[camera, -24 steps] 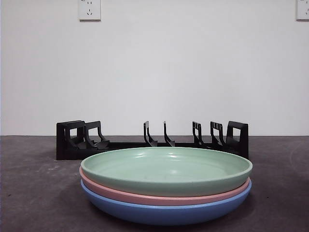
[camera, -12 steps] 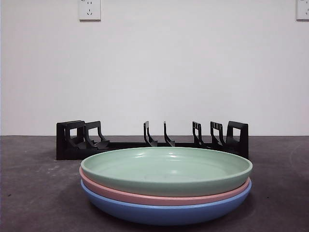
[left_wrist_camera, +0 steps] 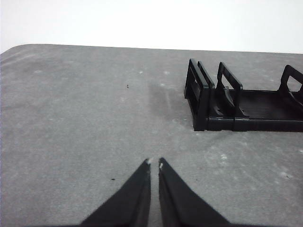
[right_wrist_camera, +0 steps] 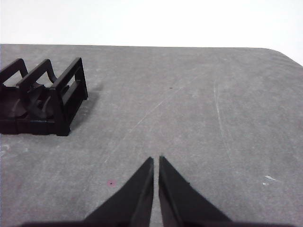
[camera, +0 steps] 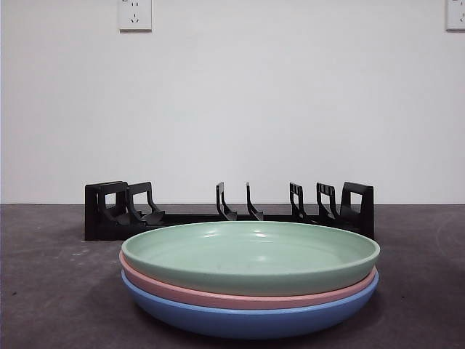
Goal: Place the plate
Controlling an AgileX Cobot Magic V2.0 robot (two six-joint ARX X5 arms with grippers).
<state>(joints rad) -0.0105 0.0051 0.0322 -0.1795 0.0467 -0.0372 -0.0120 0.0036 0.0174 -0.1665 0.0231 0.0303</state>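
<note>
Three plates stacked at the bottom centre of the front view: green plate (camera: 251, 256) on top, pink plate (camera: 247, 297) under it, blue plate (camera: 251, 320) at the bottom, all sitting on the grey desk (camera: 43, 291). The black rack (camera: 231, 211) stands just behind them, mid-frame. Left hand (left_wrist_camera: 154, 163) and right hand (right_wrist_camera: 156, 160) both hang over bare desk, jaws pressed together, pinching nothing.

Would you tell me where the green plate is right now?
In the front view the green plate sits centred and nearest the camera, topping the pink plate and blue plate, before the black rack.
</note>
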